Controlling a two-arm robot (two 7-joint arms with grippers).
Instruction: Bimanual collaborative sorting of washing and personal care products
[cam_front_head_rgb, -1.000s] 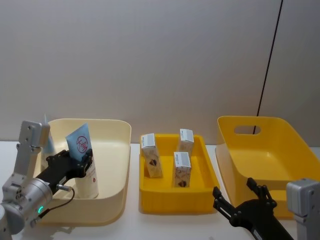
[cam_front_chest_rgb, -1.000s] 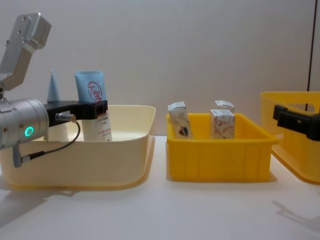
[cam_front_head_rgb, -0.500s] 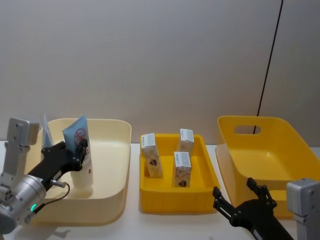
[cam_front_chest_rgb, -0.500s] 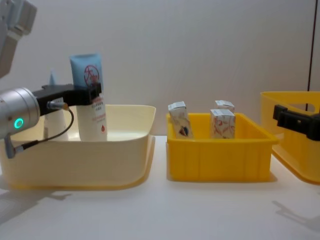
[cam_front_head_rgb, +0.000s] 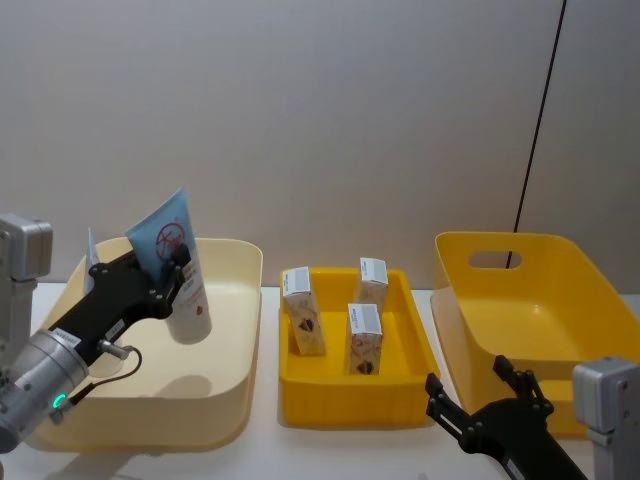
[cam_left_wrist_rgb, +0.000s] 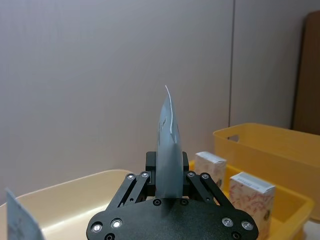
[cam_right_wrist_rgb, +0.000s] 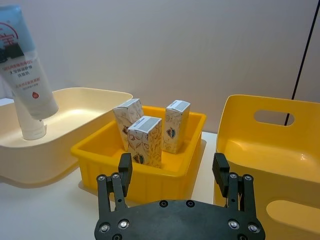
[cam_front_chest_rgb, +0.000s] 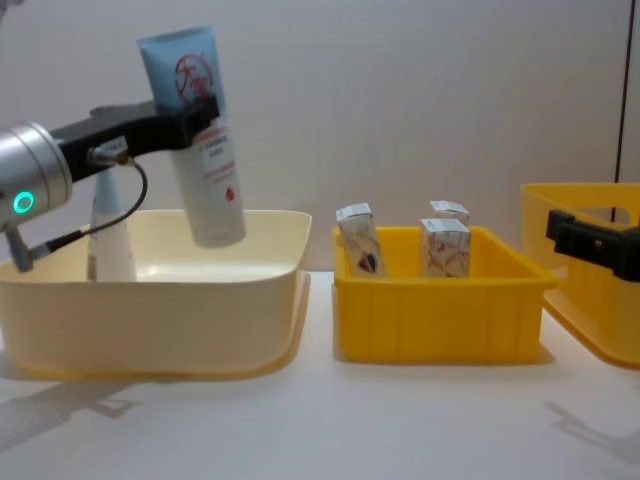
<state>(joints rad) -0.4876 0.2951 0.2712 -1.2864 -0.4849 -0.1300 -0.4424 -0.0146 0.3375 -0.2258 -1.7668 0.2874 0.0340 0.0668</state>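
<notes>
Carrying step, we judge: left gripper (cam_front_head_rgb: 168, 278) is clamped on the tube (cam_front_head_rgb: 192, 305) around its upper body, holding it in the air over the cream bin (cam_front_head_rgb: 248, 300), clear of the bin's floor and rim. The tube hangs tilted, crimped end up, cap end down and angled toward the yellow tray (cam_front_head_rgb: 340, 410). It looks soft, light blue on top fading to white, with a red round logo and red text. A second tube (cam_front_chest_rgb: 110, 240) stands in the cream bin. Three small cartons (cam_front_head_rgb: 365, 338) stand upright in the tray. Right gripper (cam_front_head_rgb: 470, 385) sits low near the big yellow bin (cam_front_head_rgb: 560, 250), jaws spread and empty. Next we'd expect a swing across toward the right side, either a handover or a drop in a bin; we can't tell which. It needs clearance over the cartons and a firm hold, since the soft tube could slip.
</notes>
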